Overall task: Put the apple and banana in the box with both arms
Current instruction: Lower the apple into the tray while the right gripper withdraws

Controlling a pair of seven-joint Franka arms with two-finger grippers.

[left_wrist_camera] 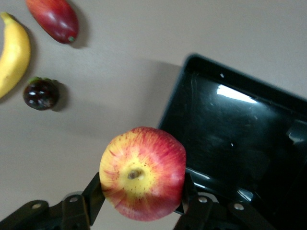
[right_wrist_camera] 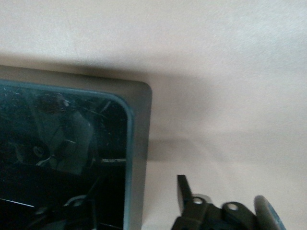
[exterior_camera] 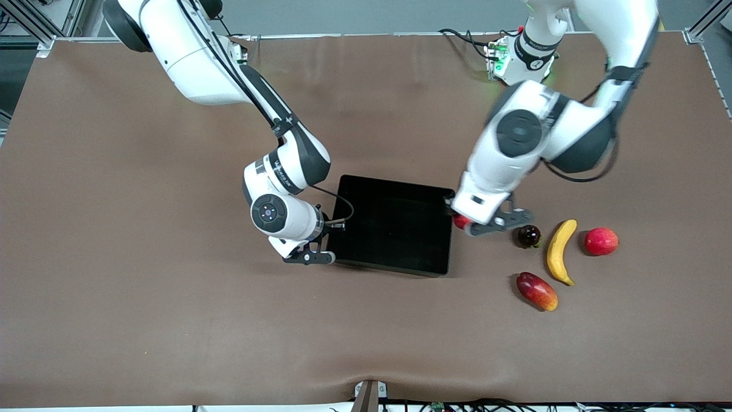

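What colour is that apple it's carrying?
Red, streaked with yellow around the stem; the apple shows best in the left wrist view.

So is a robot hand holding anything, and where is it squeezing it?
Yes. The left gripper holds the apple by its sides, over the box edge. The right gripper holds nothing.

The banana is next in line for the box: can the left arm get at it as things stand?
Probably not yet: the left gripper is shut on the apple at the box edge. The banana itself lies uncovered, a dark round fruit beside it.

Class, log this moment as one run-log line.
left gripper: shut on apple, by box edge | right gripper: at box corner, opening and moving | banana: on table
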